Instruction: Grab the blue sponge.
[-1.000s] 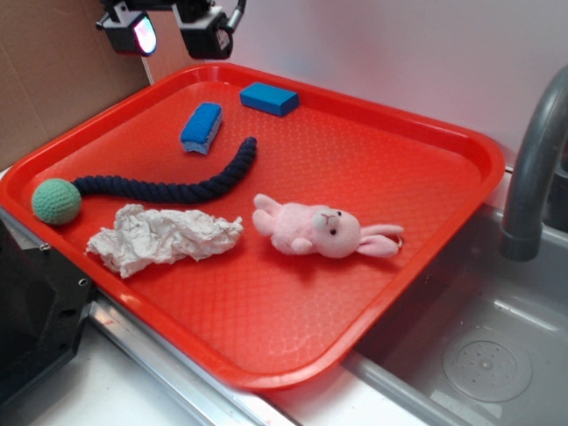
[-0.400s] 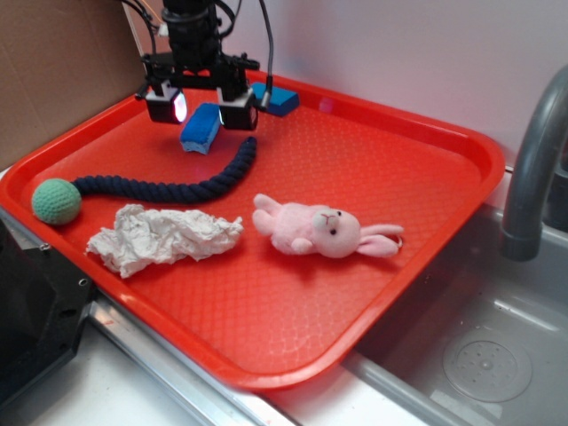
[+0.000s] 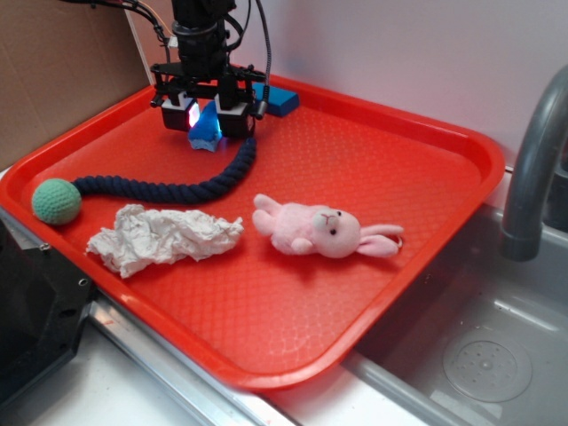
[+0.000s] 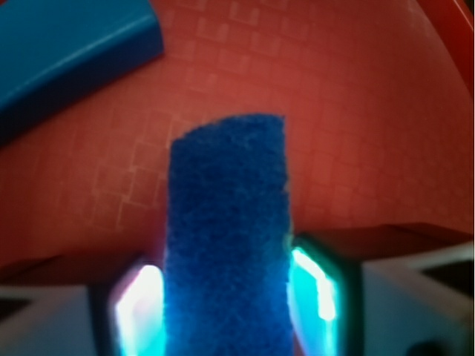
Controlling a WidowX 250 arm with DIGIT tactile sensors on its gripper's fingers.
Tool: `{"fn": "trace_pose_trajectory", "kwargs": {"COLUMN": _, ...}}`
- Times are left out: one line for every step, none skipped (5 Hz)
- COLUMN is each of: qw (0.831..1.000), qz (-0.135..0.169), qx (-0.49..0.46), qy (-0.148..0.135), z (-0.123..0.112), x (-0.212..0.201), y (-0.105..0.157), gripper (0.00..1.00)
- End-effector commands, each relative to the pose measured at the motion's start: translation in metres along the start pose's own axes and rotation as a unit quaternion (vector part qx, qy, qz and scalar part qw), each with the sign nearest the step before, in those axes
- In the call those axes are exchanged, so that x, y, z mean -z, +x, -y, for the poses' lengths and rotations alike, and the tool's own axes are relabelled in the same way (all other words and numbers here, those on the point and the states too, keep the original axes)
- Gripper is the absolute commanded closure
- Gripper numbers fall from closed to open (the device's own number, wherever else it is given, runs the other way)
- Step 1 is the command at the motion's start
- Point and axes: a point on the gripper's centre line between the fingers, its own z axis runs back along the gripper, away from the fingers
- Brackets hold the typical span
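I am clamping my gripper (image 3: 206,114) on the blue sponge (image 4: 226,237) at the red tray's (image 3: 426,133) far left corner; my fingers are hiding part of it.

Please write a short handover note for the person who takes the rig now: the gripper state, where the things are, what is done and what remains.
Gripper: down at the far left of the red tray, its fingers on either side of the blue sponge. The wrist view shows both pads at the sponge's sides; they are still closing, and the grip is not yet confirmed.
Sponge: between the fingers, low over the tray or on it; a lift is not visible.
Nearby: the flat blue block just behind, the dark rope just in front.
Done: approach.
Left: finish closing, confirm the grip, then lift straight up.
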Motion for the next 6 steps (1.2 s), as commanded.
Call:
{"fn": "trace_pose_trajectory", "kwargs": {"qw": 0.993, "qz": -0.011, "qx": 0.11, "qy": -0.041, "z": -0.025, "x": -0.077, "y": -0.01, "gripper": 1.0}}
{"fn": "trace_pose_trajectory", "kwargs": {"qw": 0.984, "qz": -0.008, "qx": 0.157, "qy": -0.081, "z": -0.039, "x": -0.126, "y": -0.047, "gripper": 1.0}}
{"fn": "trace_pose_trajectory", "kwargs": {"qw": 0.976, "qz": -0.001, "qx": 0.196, "qy": -0.092, "z": -0.049, "x": -0.175, "y": -0.063, "gripper": 1.0}}
{"fn": "trace_pose_trajectory", "kwargs": {"qw": 0.969, "qz": 0.026, "qx": 0.231, "qy": -0.079, "z": -0.055, "x": -0.187, "y": -0.07, "gripper": 1.0}}
{"fn": "trace_pose_trajectory", "kwargs": {"qw": 0.954, "qz": 0.074, "qx": 0.281, "qy": -0.072, "z": -0.051, "x": -0.194, "y": -0.078, "gripper": 1.0}}
{"fn": "trace_pose_trajectory", "kwargs": {"qw": 0.944, "qz": 0.084, "qx": 0.31, "qy": -0.07, "z": -0.048, "x": -0.191, "y": -0.078, "gripper": 1.0}}
